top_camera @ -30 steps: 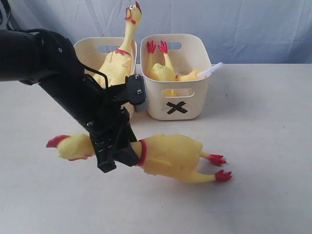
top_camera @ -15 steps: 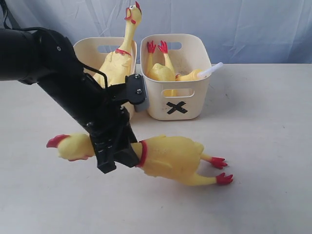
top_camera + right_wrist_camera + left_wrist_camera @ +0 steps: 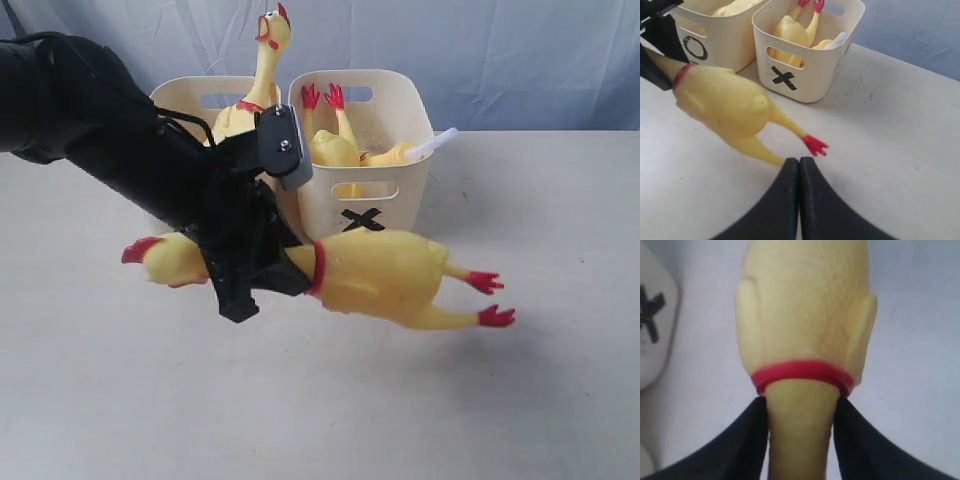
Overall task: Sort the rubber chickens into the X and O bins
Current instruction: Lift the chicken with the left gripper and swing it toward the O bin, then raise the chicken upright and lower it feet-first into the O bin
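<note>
My left gripper is shut on the neck of a yellow rubber chicken and holds it level above the table, in front of the bins. In the left wrist view both fingers press the neck just below the red band, where the gripper grips the chicken. The X bin holds a chicken feet up. A chicken stands upright in the O bin, which my arm partly hides. My right gripper is shut and empty, near the held chicken's feet.
A white tube-like object leans over the X bin's right rim. The right wrist view shows the X bin and the O bin side by side. A blue cloth hangs behind the table.
My left gripper has moved the held chicken a little farther up and to the right, nearer the X bin. The bins and their chickens have not moved.
</note>
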You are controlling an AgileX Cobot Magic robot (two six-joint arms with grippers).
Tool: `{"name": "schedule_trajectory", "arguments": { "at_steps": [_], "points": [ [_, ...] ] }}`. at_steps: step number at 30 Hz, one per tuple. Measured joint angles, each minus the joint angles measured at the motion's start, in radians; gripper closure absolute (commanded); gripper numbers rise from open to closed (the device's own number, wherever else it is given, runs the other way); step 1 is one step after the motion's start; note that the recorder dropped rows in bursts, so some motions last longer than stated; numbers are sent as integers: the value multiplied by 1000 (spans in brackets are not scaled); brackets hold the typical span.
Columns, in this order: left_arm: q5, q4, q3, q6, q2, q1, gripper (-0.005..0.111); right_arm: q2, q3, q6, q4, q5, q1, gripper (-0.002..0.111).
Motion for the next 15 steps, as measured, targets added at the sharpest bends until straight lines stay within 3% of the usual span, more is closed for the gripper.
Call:
{"name": "schedule_trajectory", "arguments": {
  "at_steps": [7,15],
  "points": [
    [-138,-18,-9,1,-31,0,107,0,0,0,0,0,0,109],
    [-88,-62,-47,44,-33,0,107,0,0,0,0,0,0,109]
  ]
}}
